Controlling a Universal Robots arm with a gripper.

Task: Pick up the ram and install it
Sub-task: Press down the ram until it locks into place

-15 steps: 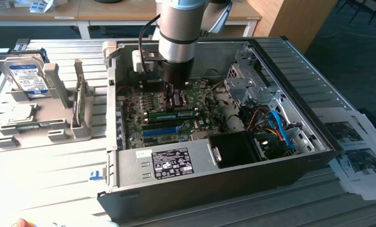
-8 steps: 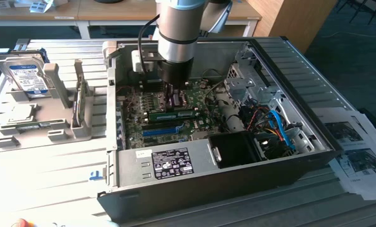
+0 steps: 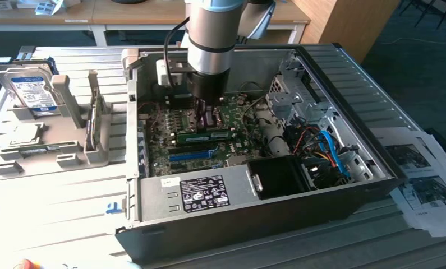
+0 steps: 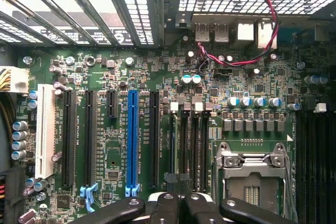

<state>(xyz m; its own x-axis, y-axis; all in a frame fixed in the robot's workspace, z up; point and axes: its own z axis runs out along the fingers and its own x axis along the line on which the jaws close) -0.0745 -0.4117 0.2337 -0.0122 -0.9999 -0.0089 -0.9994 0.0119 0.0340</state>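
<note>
One gripper (image 3: 205, 115), fingers pressed together and holding nothing, hangs over the motherboard (image 3: 207, 134) inside the open case (image 3: 357, 185). Just beside it, toward the case's front edge, the ram (image 3: 205, 136) sits seated in a slot.

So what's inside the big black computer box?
Inside the open black metal computer case lies a green motherboard with a long blue slot, a green ram stick and red and blue cables. The robot's arm covers the part beneath it.
</note>
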